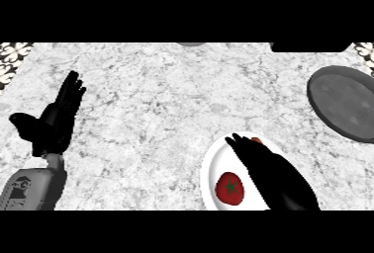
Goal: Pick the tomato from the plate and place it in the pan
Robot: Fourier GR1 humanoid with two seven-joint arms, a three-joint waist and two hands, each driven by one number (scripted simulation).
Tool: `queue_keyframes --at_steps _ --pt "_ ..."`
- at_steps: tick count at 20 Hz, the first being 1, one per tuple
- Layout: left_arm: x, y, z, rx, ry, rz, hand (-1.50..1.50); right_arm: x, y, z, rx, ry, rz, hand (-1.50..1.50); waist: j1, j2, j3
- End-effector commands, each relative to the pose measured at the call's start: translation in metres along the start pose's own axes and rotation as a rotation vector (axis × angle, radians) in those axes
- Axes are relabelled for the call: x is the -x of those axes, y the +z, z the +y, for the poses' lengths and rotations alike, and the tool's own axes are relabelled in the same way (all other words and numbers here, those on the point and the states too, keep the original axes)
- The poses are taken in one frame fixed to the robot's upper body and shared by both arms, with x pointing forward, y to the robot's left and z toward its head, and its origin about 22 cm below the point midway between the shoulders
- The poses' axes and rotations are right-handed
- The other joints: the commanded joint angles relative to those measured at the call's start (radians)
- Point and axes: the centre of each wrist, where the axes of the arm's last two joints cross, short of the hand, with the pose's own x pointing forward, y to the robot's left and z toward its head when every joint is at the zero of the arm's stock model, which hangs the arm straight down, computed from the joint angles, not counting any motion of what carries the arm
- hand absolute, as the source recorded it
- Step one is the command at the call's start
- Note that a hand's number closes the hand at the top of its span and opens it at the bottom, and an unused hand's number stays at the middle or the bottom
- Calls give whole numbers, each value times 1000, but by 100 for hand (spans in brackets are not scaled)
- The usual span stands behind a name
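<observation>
The right hand (pixel 274 173), fingers straight and holding nothing, extends over the white plate (pixel 210 163) just beside the tomato (pixel 230 188), apparently positioned for pickup, while the pan (pixel 343 103) waits well apart and the left hand (pixel 55 121) rests open.

Two black hands, one grey forearm

The left hand (pixel 50 123) and right hand (pixel 274 175) are matte black; the grey forearm (pixel 29 190) bears a dark marking.

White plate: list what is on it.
On the white plate lies a red tomato. The right hand covers part of it, hiding most of a small reddish item.
</observation>
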Motion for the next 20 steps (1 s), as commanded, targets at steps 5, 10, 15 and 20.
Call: queue_keyframes --at_steps 5,10,15,20 --pt "-8 2 0 12 15 4 0 -5 -7 -1 -59 85 87 -150 -1 -1 0" --pt "-5 -12 6 9 6 -9 0 -5 -22 11 -99 77 82 -150 -3 0 0" --pt "-10 4 -5 0 14 -4 0 -1 -42 38 -100 107 81 -150 0 0 0" --pt "7 1 -6 2 -13 -14 0 -2 -50 46 -142 133 104 -150 -1 0 0"
